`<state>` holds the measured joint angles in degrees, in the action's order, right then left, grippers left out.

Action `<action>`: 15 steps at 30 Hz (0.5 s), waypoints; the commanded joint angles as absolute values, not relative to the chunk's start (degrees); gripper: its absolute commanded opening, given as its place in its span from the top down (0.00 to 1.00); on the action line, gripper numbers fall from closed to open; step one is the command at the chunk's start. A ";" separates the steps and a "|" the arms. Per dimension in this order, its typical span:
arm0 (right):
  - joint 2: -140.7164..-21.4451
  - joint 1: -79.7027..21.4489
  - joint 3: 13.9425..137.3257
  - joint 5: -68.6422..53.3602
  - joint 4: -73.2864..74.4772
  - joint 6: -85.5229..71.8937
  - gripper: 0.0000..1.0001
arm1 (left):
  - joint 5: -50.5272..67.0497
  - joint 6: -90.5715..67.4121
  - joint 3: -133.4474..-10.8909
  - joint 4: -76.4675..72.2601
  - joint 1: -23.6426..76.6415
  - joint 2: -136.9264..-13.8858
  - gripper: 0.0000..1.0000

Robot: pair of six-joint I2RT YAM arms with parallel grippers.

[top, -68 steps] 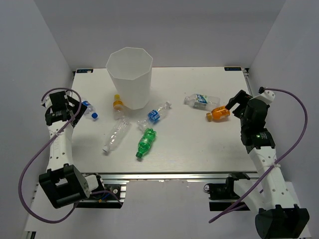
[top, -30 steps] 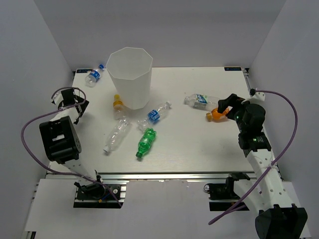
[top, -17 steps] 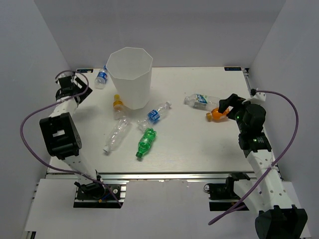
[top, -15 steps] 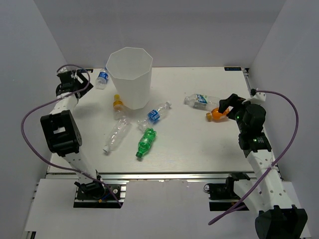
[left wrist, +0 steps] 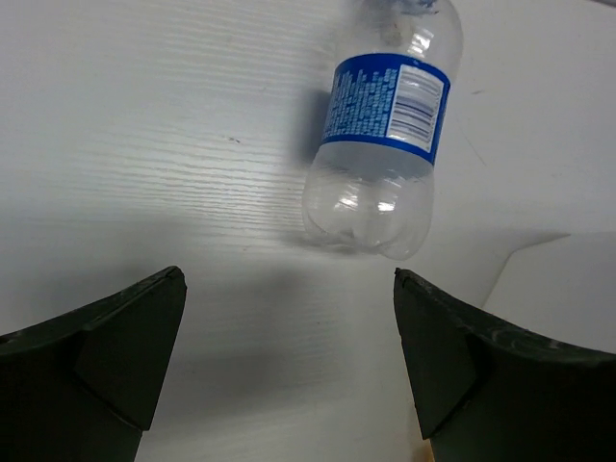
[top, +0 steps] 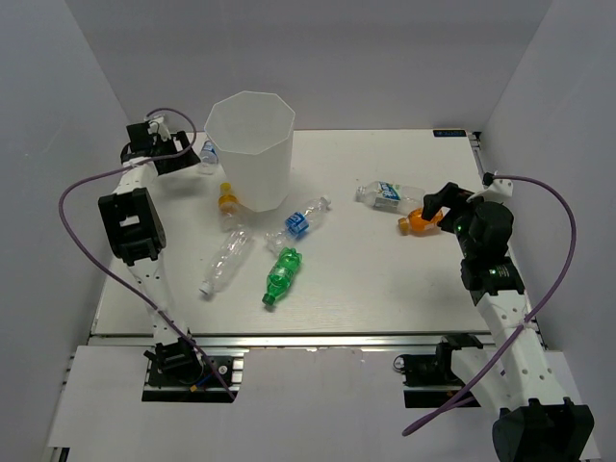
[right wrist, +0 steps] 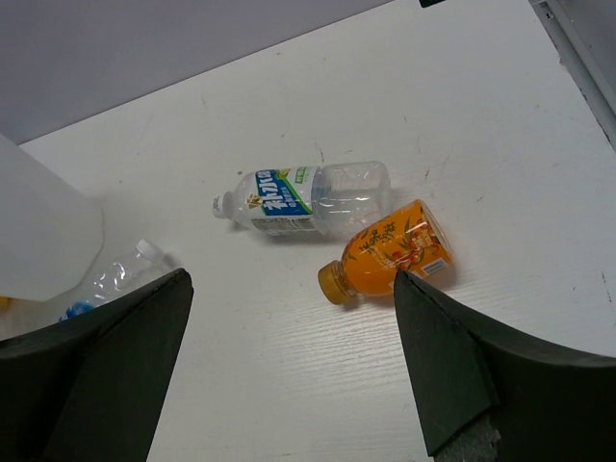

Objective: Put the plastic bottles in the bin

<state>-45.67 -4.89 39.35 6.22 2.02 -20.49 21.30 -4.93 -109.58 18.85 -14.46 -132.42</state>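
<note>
Here, the left gripper [left wrist: 289,281] stands wide open and holds nothing. A blue-label bottle [left wrist: 383,144] lies on the table [left wrist: 144,144] just ahead of this gripper and does not touch it. In the top view this bottle is just left of the bin [top: 250,144], which stands upright near the far side of the table.

The right gripper [right wrist: 289,279] is also wide open and empty. Ahead of it the orange bottle [right wrist: 397,258] lies on its side, just beside a white-label bottle [right wrist: 303,202].

In front of the bin lie 4 more bottles: a green bottle [top: 282,274], a plain clear bottle [top: 224,262], a second blue bottle [top: 303,221] and an orange-cap bottle [top: 228,204], the last one just beside the foot of the bin.
</note>
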 commanded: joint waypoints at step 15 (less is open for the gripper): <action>-44.91 -4.75 41.57 7.65 2.29 -19.78 0.11 | 37.36 -13.54 -120.05 6.93 -11.08 -140.18 0.02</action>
<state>-45.67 -4.89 39.35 6.37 3.25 -20.53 36.12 -12.80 -116.40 9.10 -13.52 -139.63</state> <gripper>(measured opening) 0.895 0.981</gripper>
